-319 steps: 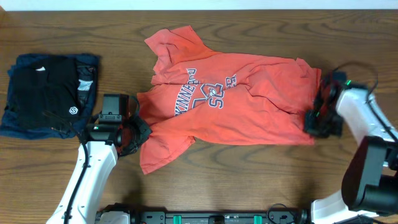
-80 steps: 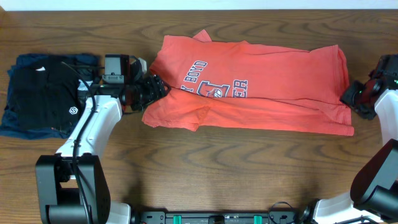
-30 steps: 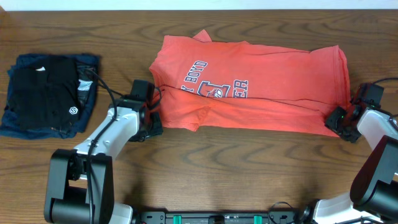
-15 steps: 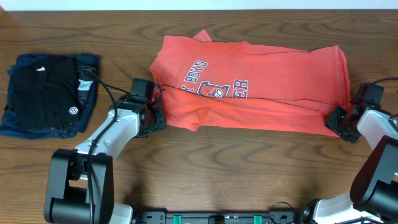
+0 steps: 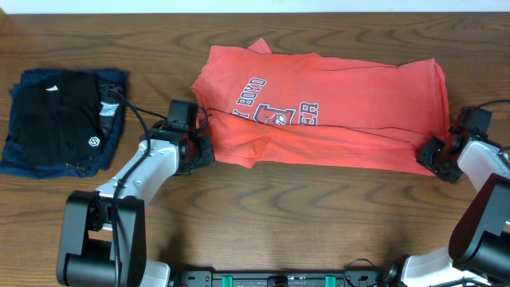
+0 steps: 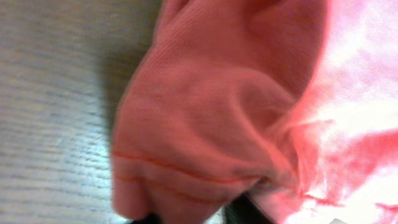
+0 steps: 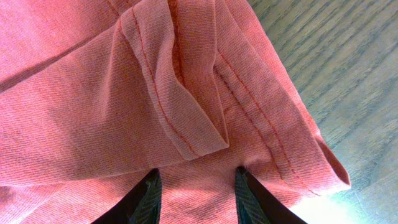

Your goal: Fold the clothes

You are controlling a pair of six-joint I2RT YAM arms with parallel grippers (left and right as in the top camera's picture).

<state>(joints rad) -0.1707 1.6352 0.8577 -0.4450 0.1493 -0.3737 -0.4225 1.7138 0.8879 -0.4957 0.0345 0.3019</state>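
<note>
The clothes (image 5: 335, 112), a coral-red T-shirt with white-and-navy lettering, lie folded lengthwise across the middle of the table. My left gripper (image 5: 199, 151) sits at the shirt's near left corner. In the left wrist view the shirt's bunched hem (image 6: 211, 124) fills the space between the dark fingers of the left gripper (image 6: 196, 218), which is partly open. My right gripper (image 5: 434, 155) is at the near right corner. There the fingers of the right gripper (image 7: 198, 186) stand apart, with flat stitched fabric (image 7: 93, 93) lying between them.
A folded black garment (image 5: 56, 119) lies on a folded navy one (image 5: 24, 159) at the left side of the table. Bare wood runs along the near edge (image 5: 303, 223) in front of the shirt.
The left gripper slid slightly right into the shirt's corner and opened a little. The right gripper has moved too, and the shirt lies straighter.
</note>
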